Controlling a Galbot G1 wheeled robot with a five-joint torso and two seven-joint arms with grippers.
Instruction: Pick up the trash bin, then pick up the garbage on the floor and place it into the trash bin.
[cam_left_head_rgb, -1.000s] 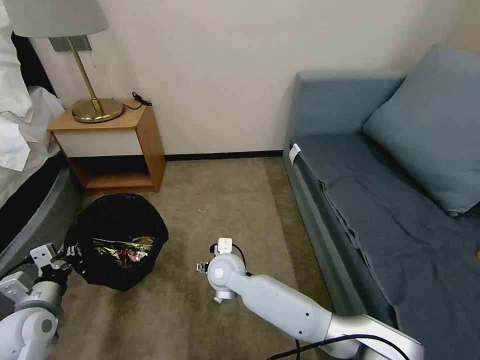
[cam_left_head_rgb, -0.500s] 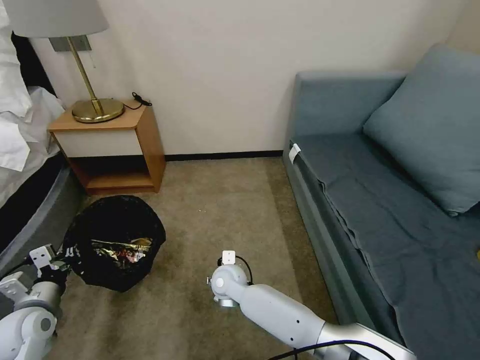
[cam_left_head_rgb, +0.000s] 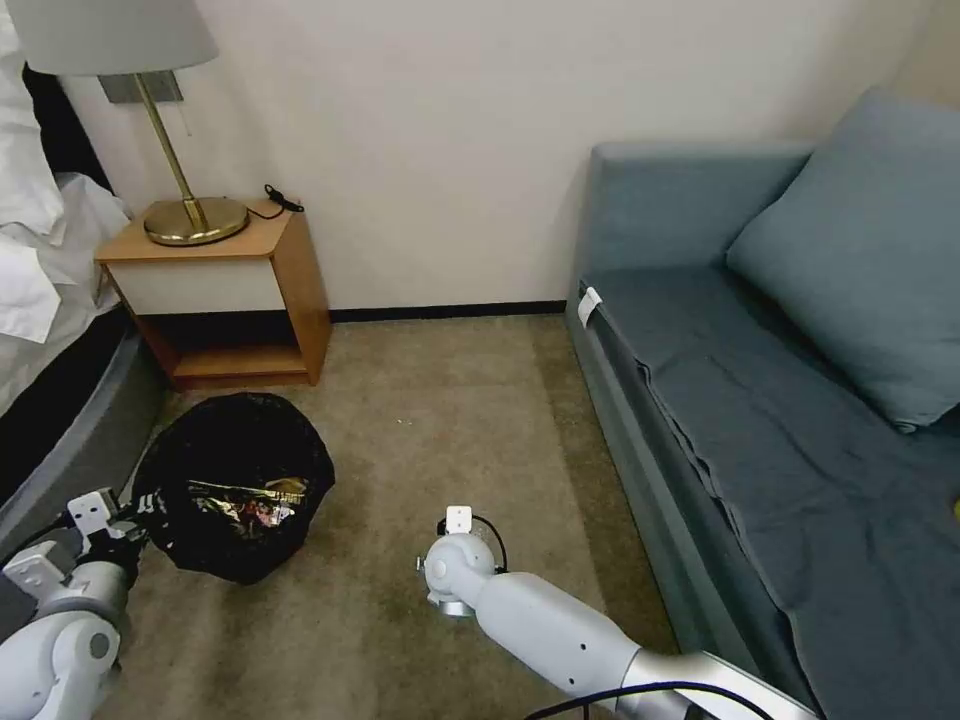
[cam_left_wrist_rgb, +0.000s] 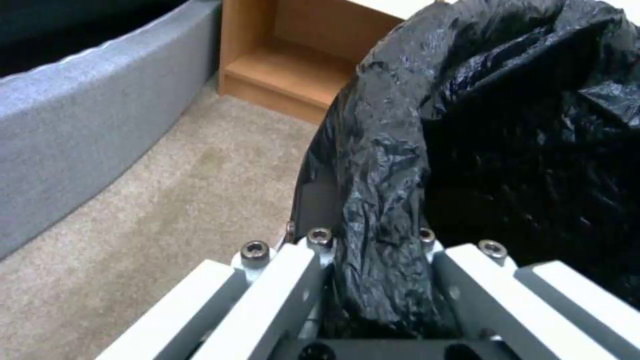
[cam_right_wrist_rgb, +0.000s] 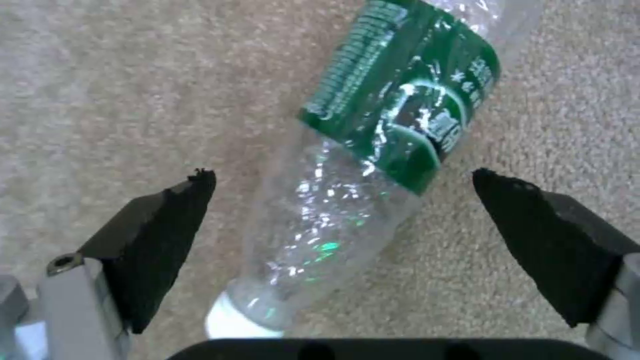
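The trash bin (cam_left_head_rgb: 235, 470) is held up off the carpet at the left, its black bag draped over the rim (cam_left_wrist_rgb: 520, 150). Shiny wrappers (cam_left_head_rgb: 250, 500) lie inside it. My left gripper (cam_left_head_rgb: 138, 508) is shut on the bin's near rim; in the left wrist view its fingers (cam_left_wrist_rgb: 280, 280) pinch the bag-covered edge. My right wrist (cam_left_head_rgb: 455, 570) points straight down at the floor, hiding what lies under it. In the right wrist view a clear bottle with a green label (cam_right_wrist_rgb: 373, 150) lies on the carpet, and my right gripper (cam_right_wrist_rgb: 340, 175) stands open astride it without touching.
A wooden nightstand (cam_left_head_rgb: 235, 290) with a brass lamp (cam_left_head_rgb: 190, 215) stands behind the bin, and a bed edge (cam_left_head_rgb: 60, 420) runs along the left. A blue sofa (cam_left_head_rgb: 760, 400) takes up the right side. Open carpet (cam_left_head_rgb: 440, 400) lies between them.
My right wrist has come down and back toward me over the floor. The bin and my left gripper have shifted only slightly.
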